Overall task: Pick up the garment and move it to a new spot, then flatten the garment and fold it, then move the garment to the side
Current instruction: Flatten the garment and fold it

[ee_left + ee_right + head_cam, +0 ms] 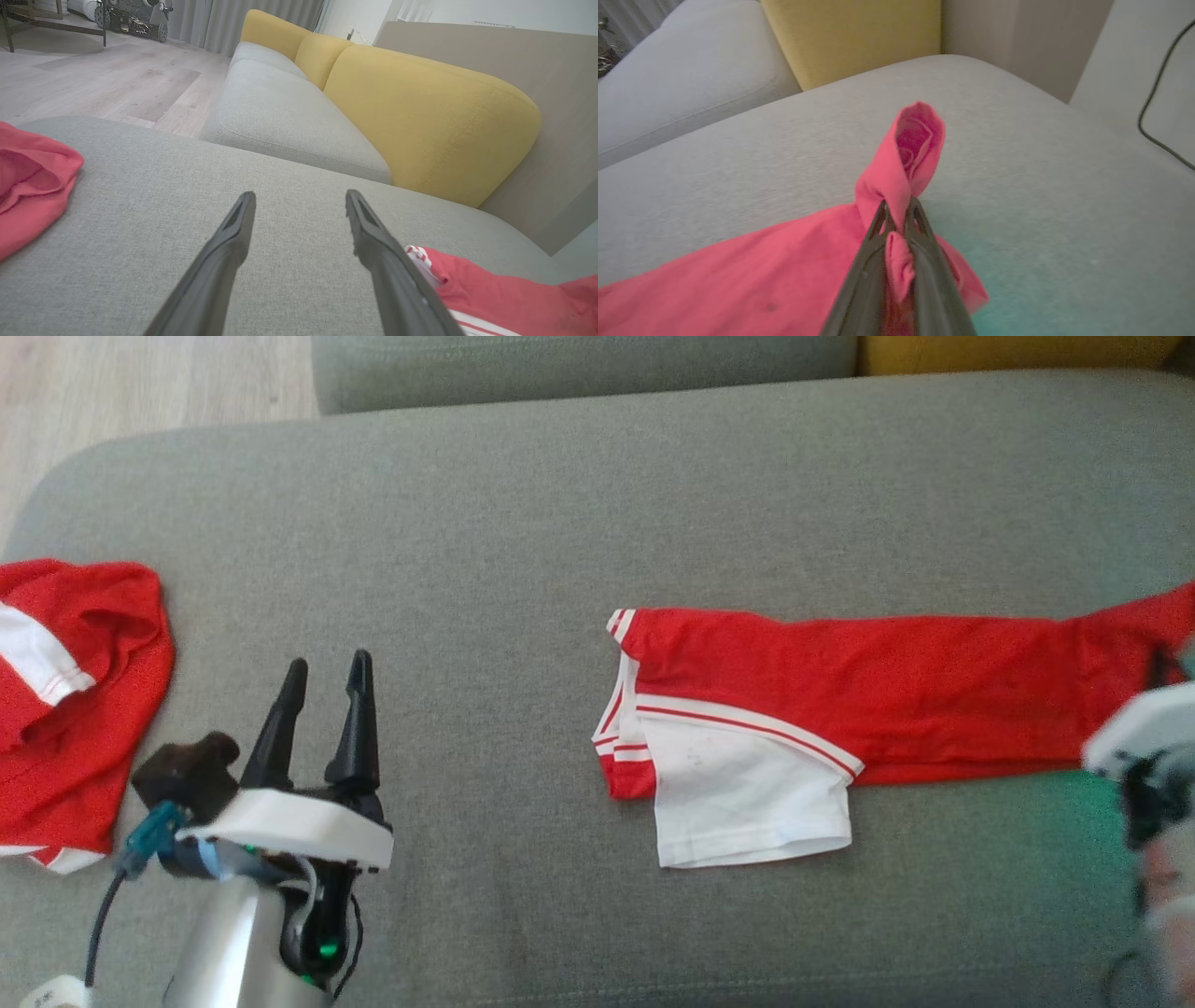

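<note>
The garment [840, 691] is a red shirt with a white, red-striped sleeve, lying in a long band across the right half of the grey cushion [523, 504]. My right gripper [899, 205] is shut on its far right end, and a pinched fold [915, 140] of red cloth stands up above the fingertips. In the head view that arm's pale wrist [1144, 737] is blurred at the right edge. My left gripper [329, 665] hovers open over bare cushion at the lower left, well apart from the garment. In the left wrist view its fingers [233, 233] hold nothing, with the garment's collar end [504, 298] at the lower right.
A second red and white garment [75, 691] lies crumpled at the cushion's left end. Behind are another grey seat [280, 107] and yellow back cushions [420, 116]. Wooden floor [117, 79] lies beyond the left end. A black cable [1157, 93] runs past the right end.
</note>
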Controlling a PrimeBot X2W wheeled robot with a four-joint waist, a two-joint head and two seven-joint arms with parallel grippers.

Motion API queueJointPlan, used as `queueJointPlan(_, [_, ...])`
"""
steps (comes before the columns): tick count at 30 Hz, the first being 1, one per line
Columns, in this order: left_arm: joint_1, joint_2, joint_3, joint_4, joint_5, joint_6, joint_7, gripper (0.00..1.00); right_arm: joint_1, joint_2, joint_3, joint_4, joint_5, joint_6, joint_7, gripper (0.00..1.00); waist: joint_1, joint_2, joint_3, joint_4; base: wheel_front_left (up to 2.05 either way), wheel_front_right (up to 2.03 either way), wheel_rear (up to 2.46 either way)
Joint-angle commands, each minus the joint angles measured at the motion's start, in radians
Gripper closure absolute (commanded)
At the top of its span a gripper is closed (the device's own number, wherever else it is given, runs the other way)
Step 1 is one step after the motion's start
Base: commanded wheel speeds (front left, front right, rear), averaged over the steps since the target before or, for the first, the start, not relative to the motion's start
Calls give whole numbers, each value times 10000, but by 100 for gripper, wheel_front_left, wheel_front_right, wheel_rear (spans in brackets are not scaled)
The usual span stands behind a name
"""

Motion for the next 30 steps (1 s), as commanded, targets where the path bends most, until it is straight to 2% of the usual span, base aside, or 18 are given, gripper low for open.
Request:
queueJointPlan(1, [-120, 44, 409, -260, 74, -44, -122, 0, -491, 256, 362, -493, -36, -9, 101, 100, 0, 0, -183, -79, 0, 0, 0])
queueJointPlan(2, [-120, 44, 409, -260, 74, -44, -122, 0, -491, 256, 362, -493, -36, -9, 101, 100, 0, 0, -183, -79, 0, 0, 0])
queueJointPlan(5, [-29, 19, 464, -251, 40, -47, -122, 0, -631, 992, 830, -967, 176, -9, 384, 100, 0, 0, -406, -166, 0, 0, 0])
queueJointPlan(8, [78, -3, 502, -258, 6, -44, -122, 0, -667, 1640, 1416, -1641, 788, -9, 829, 100, 0, 0, -602, -242, 0, 0, 0])
queueJointPlan(11, [172, -19, 511, -272, -35, -27, -122, 0, -489, 1951, 2139, -2600, 1579, -9, 1349, 100, 0, 0, -743, -283, 0, 0, 0])
queueJointPlan(16, [222, -34, 502, -306, -97, 0, -122, 0, 320, 2096, 3531, -4600, 3298, -9, 2306, 100, 0, 0, -823, -248, 0, 0, 0])
queueJointPlan(21, [235, -40, 481, -314, -153, 1, -122, 0, 1397, 2103, 5196, -6242, 5273, -9, 2757, 100, 0, 0, -767, -163, 0, 0, 0])
queueJointPlan(26, [188, -43, 346, -286, -246, 13, -122, 0, 1977, 2104, 6471, -6836, 6338, -9, 2501, 100, 0, 0, -656, -19, 0, 0, 0])
queueJointPlan(30, [128, -43, 229, -267, -336, 42, -122, 0, 2049, 2105, 7324, -6661, 6931, -9, 2136, 100, 0, 0, -528, 136, 0, 0, 0])
